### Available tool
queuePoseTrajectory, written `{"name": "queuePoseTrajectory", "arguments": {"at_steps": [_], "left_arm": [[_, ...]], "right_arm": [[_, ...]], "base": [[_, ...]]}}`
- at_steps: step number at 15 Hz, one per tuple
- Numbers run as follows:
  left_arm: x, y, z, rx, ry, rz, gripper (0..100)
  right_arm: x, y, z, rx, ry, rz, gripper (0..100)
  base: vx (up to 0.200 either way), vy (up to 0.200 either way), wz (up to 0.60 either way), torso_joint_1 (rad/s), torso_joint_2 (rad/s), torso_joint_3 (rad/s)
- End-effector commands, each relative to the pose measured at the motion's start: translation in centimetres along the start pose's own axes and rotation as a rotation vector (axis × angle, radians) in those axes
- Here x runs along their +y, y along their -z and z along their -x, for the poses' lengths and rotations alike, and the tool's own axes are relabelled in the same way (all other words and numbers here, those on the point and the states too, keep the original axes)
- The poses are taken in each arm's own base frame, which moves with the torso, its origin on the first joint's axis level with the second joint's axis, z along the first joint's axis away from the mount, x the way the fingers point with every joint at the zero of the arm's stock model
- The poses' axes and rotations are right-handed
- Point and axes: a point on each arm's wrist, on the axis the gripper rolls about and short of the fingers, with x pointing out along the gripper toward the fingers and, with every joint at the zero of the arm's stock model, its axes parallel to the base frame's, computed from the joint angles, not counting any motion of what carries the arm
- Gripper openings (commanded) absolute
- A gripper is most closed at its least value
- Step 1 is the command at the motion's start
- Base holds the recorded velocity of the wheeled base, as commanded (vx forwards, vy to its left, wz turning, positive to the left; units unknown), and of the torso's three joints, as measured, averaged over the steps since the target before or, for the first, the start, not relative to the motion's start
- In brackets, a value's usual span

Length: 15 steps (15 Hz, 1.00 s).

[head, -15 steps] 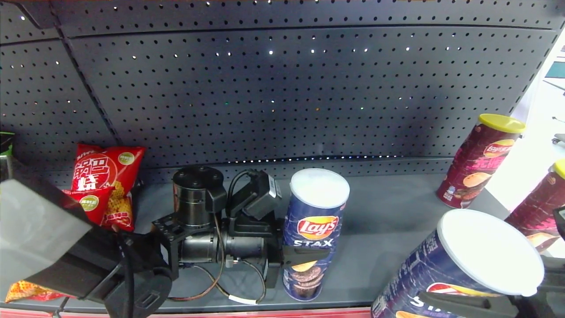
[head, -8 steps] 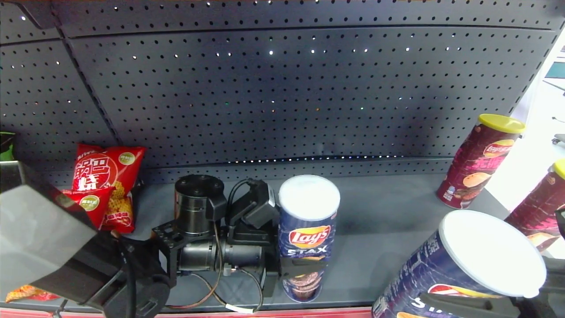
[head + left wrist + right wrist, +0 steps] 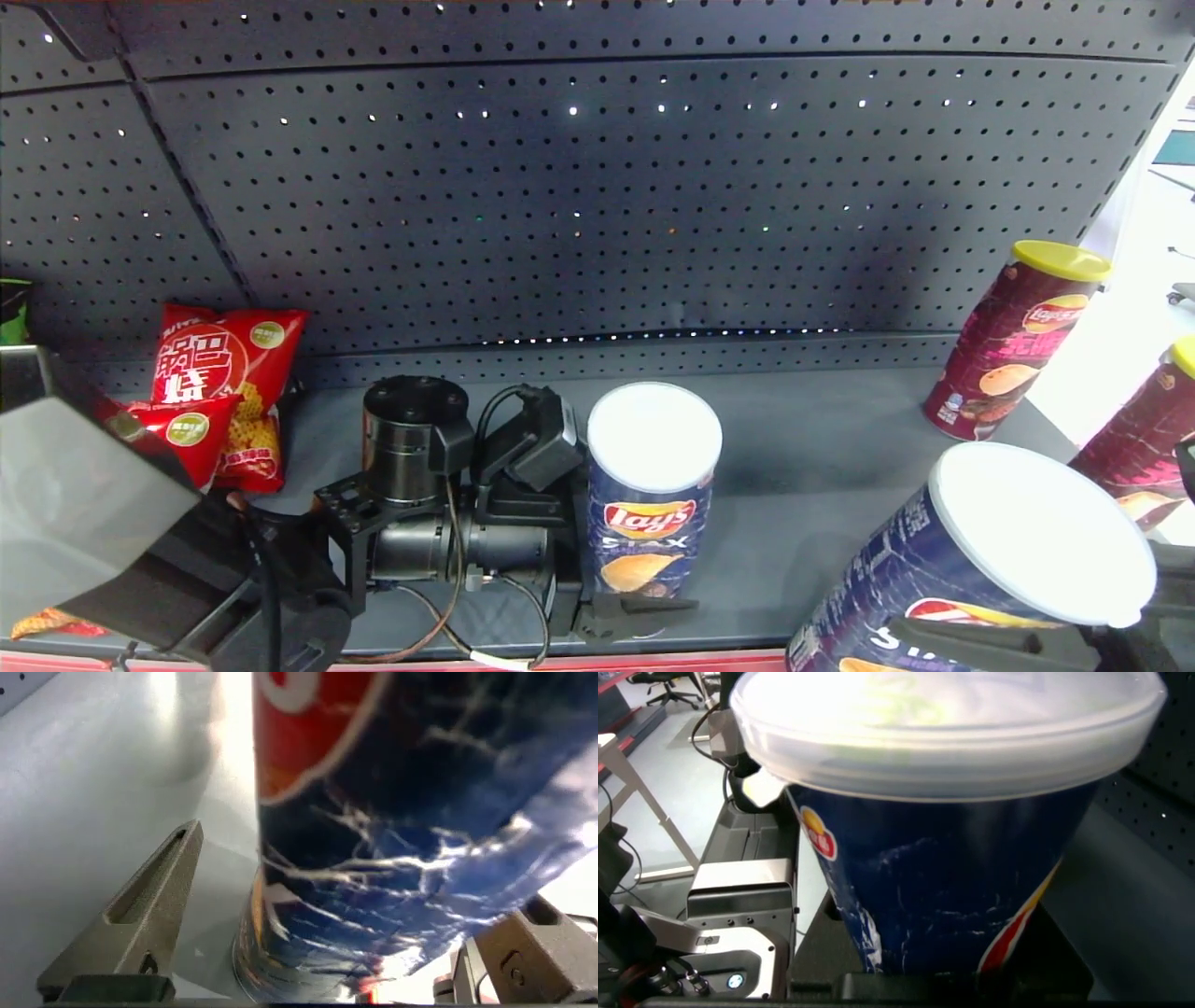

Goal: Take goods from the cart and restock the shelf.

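Observation:
A blue chip can (image 3: 652,504) with a white lid stands upright on the grey shelf (image 3: 822,448), near its front edge. My left gripper (image 3: 644,605) sits low around the can's base, open. In the left wrist view the can (image 3: 392,840) stands between the fingers (image 3: 140,924), with a gap on one side. At the lower right, my right gripper (image 3: 971,639) is shut on a second blue chip can (image 3: 990,551) with a white lid, held in front of the shelf. The right wrist view looks down the side of this can (image 3: 943,887).
Red snack bags (image 3: 224,373) lean against the pegboard back at the left. Two maroon cans with yellow lids (image 3: 1018,341) (image 3: 1139,448) stand at the shelf's right end. Bare shelf lies between the blue can and the maroon cans.
The left gripper and its blue can shifted slightly left and toward the shelf front. The gripper opened.

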Motion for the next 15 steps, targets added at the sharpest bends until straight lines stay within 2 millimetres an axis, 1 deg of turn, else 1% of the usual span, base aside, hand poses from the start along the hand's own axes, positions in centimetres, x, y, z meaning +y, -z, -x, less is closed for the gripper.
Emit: {"name": "queuePoseTrajectory", "arguments": {"at_steps": [1, 3, 5, 6, 7, 9, 10, 11, 12, 13, 14, 15], "left_arm": [[-0.7, 0.1, 0.8, 0.006, -0.003, 0.007, 100], [-1.7, 0.0, 2.0, 0.009, -0.006, 0.011, 100], [-2.1, -0.4, 3.5, -0.002, -0.031, 0.006, 100], [-2.3, -0.5, 4.5, -0.008, -0.053, 0.006, 100], [-2.9, -0.7, 6.2, -0.019, -0.083, 0.0, 100], [-5.3, -1.4, 9.0, -0.053, -0.112, -0.032, 100], [-6.3, -1.8, 10.5, -0.077, -0.142, -0.054, 100], [-6.9, -2.0, 11.5, -0.097, -0.165, -0.073, 100], [-8.3, -2.5, 13.5, -0.137, -0.208, -0.115, 100], [-10.2, -2.5, 15.3, -0.177, -0.238, -0.158, 100], [-12.4, -2.0, 16.9, -0.211, -0.254, -0.178, 100], [-14.1, -1.4, 18.0, -0.24, -0.276, -0.183, 100]], "right_arm": [[-0.1, 0.0, -0.1, -0.001, -0.001, 0.001, 0], [-0.1, 0.0, -0.1, 0.0, -0.001, 0.0, 0], [-0.1, 0.0, -0.1, -0.001, -0.001, 0.001, 0], [-0.1, -0.1, -0.1, -0.002, -0.001, 0.002, 0], [-0.1, -0.1, -0.1, -0.003, -0.001, 0.004, 0], [-0.1, -0.1, 0.0, -0.003, 0.002, 0.005, 0], [-0.1, 0.0, 0.0, -0.001, 0.002, 0.002, 0], [-0.1, 0.0, 0.0, -0.001, 0.002, 0.002, 0], [-0.1, 0.0, 0.0, 0.0, 0.002, 0.001, 0], [-0.1, 0.0, 0.0, 0.001, 0.003, 0.0, 0], [0.0, 0.1, 0.0, 0.002, 0.003, -0.003, 0], [0.1, 0.1, 0.1, 0.004, 0.004, -0.004, 0]], "base": [[0.0, 0.0, 0.0, 0.0, 0.0, 0.0], [0.0, 0.0, 0.0, 0.0, 0.0, 0.0], [0.0, 0.0, 0.0, 0.0, 0.0, 0.0], [0.0, 0.0, 0.0, 0.0, 0.0, 0.0], [0.0, 0.0, 0.0, 0.0, 0.0, 0.0], [0.0, 0.0, 0.0, 0.0, 0.0, 0.0], [0.0, 0.0, 0.0, 0.0, 0.0, 0.0], [0.0, 0.0, 0.0, 0.0, 0.0, 0.0], [0.0, 0.0, 0.0, 0.0, 0.0, 0.0], [0.0, 0.0, 0.0, 0.0, 0.0, 0.0], [0.0, 0.0, 0.0, 0.0, 0.0, 0.0], [0.0, 0.0, 0.0, 0.0, 0.0, 0.0]]}}
